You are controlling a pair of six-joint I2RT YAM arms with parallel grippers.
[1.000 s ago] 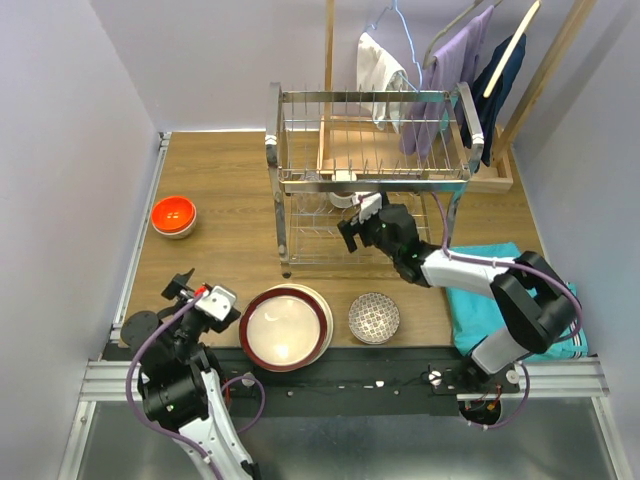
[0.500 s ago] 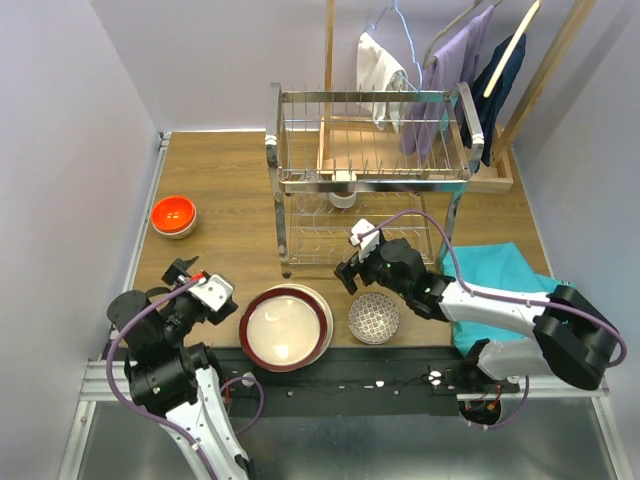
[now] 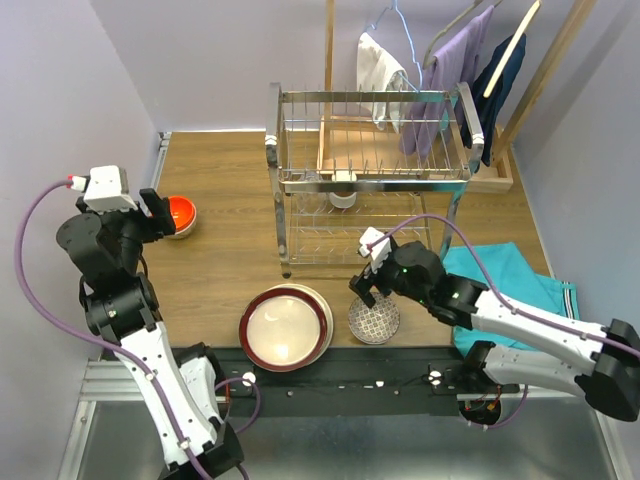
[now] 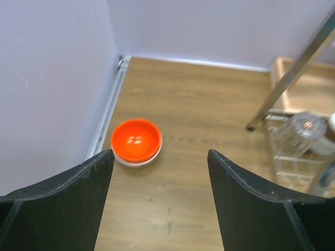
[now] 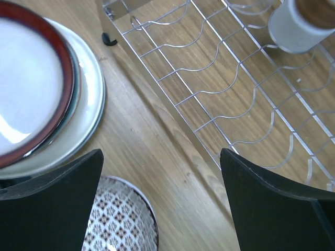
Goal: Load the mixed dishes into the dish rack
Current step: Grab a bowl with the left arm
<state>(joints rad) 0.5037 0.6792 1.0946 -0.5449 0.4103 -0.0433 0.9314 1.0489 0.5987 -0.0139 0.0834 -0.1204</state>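
The dish rack (image 3: 370, 180) stands at the back of the table, with a beige cup (image 5: 306, 21) and a clear glass (image 4: 301, 130) on its lower tier. An orange bowl (image 3: 172, 215) sits at the left by the wall. My left gripper (image 3: 155, 212) hovers high up and well short of it, open and empty; in the left wrist view the orange bowl (image 4: 136, 141) lies ahead of the left gripper (image 4: 159, 152). A stack of plates (image 3: 286, 326), dark-red-rimmed on top, sits near the front. My right gripper (image 3: 362, 288) is open over the patterned bowl (image 3: 374, 318), between the patterned bowl (image 5: 123, 219) and the rack's wires (image 5: 235, 94).
A wooden hanger stand with hanging clothes (image 3: 440, 70) rises behind the rack. A teal cloth (image 3: 500, 285) lies at the right under my right arm. The purple wall and a metal rail (image 4: 107, 112) run close along the left of the orange bowl.
My left arm rose from the near edge and swung left and back toward the orange bowl. My right gripper drew out of the rack's lower tier toward the patterned bowl.
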